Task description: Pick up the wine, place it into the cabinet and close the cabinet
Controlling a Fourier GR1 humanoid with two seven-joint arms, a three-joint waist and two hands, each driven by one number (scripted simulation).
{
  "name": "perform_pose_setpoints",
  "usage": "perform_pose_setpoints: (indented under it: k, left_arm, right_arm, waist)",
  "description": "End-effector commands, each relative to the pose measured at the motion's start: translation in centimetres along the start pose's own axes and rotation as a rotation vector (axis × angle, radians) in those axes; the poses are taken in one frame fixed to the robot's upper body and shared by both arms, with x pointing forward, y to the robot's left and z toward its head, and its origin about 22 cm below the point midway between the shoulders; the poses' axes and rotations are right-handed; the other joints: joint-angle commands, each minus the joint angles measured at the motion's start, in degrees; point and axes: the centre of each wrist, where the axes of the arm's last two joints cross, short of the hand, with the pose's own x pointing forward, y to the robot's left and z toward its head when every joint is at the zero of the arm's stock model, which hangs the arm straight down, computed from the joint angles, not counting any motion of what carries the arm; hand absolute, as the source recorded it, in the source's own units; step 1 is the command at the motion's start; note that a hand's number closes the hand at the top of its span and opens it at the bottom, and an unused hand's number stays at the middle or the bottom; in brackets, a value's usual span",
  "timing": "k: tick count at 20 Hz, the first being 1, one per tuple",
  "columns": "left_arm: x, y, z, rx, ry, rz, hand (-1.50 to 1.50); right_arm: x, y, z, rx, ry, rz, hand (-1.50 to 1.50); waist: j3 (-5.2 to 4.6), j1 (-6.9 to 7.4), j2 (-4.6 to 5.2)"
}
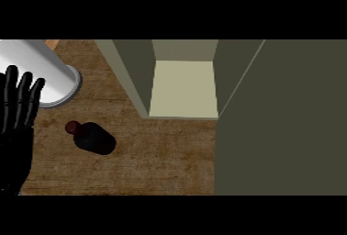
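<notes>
- The cabinet (183, 87) fills the upper middle and right of the frame; its door (281, 119) stands open, a big panel down the right side, and the pale interior is bare where I can see.
- The brown surface (149, 160) spreads across the lower left.
- A white cylinder (44, 69) stands at the upper left.
- My left robot hand (17, 114) rests at the left edge, fingers spread and upright, holding nothing. My right one is out of view.
- The wine (93, 137), a dark bottle, stands left of centre, near my left palm, untouched.
- Risk, as I judge it: a sideways reach could tip the upright bottle, or clip the cabinet wall going in.
</notes>
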Motion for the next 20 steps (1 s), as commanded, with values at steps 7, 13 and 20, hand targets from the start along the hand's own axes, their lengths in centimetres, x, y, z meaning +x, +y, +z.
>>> perform_pose_setpoints:
  k: [7, 13, 20]
  left_arm:
    - [-0.9, -1.9, 3.6, 0.54, 0.11, -0.103, -1.5]
    - [1.5, -7.7, 4.0, 0.609, 0.088, -0.064, -1.5]
    - [3.7, -12.3, 4.6, 0.605, 0.085, -0.054, -1.5]
  right_arm:
    - [1.1, 1.3, 1.6, 0.161, 0.091, -0.076, -1.5]
    - [6.9, 0.4, 2.1, 0.226, 0.085, -0.08, -1.5]
    - [10.4, 1.8, 2.3, 0.22, 0.082, -0.092, -1.5]
  waist:
    - [-0.3, -0.53, -0.8]
    - [-0.11, -1.92, -0.74]
    - [-0.11, -1.5, -0.64]
